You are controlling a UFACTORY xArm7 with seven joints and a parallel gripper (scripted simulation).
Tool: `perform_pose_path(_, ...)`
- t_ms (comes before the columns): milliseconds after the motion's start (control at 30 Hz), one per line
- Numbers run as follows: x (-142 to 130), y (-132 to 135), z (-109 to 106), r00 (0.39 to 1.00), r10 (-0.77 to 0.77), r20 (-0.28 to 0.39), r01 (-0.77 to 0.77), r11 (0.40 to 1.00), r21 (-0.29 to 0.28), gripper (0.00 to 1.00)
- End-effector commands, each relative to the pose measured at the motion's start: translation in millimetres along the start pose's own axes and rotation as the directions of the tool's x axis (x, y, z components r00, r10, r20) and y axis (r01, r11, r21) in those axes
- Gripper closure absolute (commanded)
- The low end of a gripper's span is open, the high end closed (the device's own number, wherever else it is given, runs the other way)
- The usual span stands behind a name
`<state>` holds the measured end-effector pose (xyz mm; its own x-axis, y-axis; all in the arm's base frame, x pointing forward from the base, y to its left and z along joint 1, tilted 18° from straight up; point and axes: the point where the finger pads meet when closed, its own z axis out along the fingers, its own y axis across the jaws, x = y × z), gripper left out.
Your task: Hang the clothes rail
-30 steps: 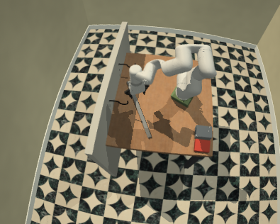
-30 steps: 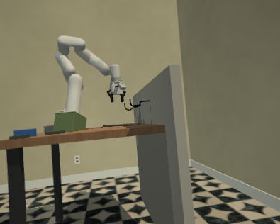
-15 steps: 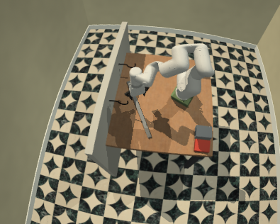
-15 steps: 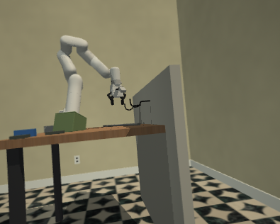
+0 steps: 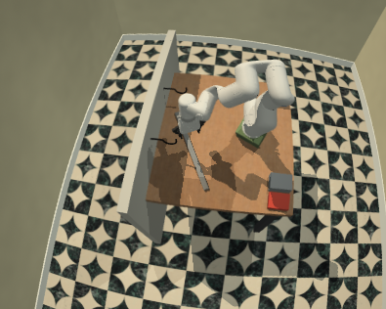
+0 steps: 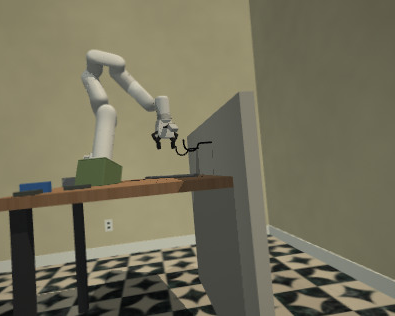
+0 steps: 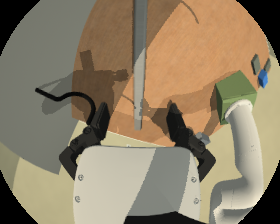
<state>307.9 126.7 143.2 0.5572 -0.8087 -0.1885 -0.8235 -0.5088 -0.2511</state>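
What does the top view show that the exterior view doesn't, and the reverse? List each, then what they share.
Only the top view: the full length of the clothes rail lying flat on the table, and a red block.

Only the exterior view: the open gripper hanging well above the table top, the table legs, a wall outlet.

Both: the arm, the green base, the wall panel, the wall hooks, the rail not yet picked up.
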Motion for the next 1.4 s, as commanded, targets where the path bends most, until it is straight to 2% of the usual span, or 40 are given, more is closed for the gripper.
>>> perform_pose_path(0,0.3,-1.0,6.4,1.000,0.000,-0.001,0.000,1.000,0.002,0.00)
perform_pose_path(1367,0.3,-1.0,65.0,1.000,0.000,-0.001,0.000,1.000,0.002,0.00)
